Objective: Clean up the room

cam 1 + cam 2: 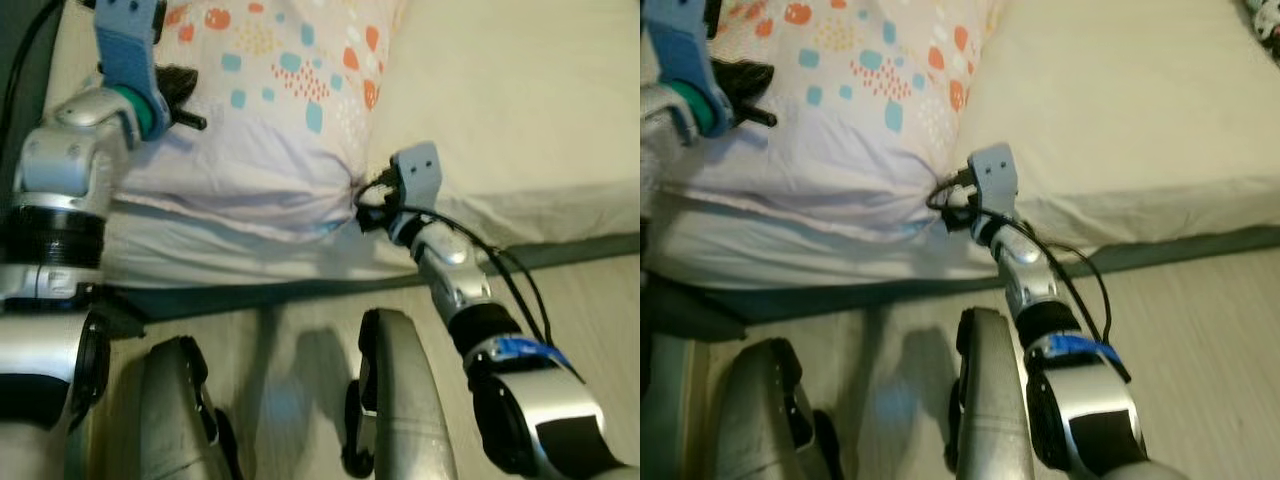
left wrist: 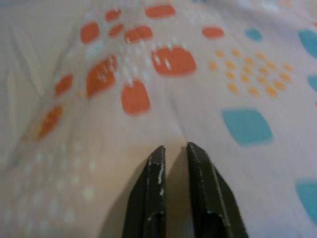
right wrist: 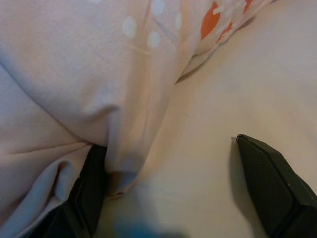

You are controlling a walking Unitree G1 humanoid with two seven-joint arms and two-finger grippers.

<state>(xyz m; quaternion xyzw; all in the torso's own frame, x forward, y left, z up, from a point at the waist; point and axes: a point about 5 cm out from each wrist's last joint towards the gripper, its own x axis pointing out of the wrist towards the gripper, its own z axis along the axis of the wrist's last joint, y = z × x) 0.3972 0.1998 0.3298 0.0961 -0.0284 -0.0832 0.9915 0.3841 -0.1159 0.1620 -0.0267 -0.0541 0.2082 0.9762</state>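
A white pillow (image 1: 270,120) printed with orange and teal patches lies on the cream bed (image 1: 520,100), near its front edge. My left gripper (image 2: 174,148) moves above the pillow's left part with its two black fingers almost together and nothing visibly between them. My right gripper (image 3: 168,168) is at the pillow's lower right corner (image 1: 345,195), open wide. One of its fingers (image 3: 91,191) is tucked against the folded pillow fabric, and the other finger (image 3: 270,186) lies on the bare sheet.
The bed's side runs across the view with a dark base strip (image 1: 250,298) below it. A light wooden floor (image 1: 590,290) lies in front. My own legs (image 1: 400,400) stand close to the bed. A dark patterned item (image 1: 1268,25) shows at the far right.
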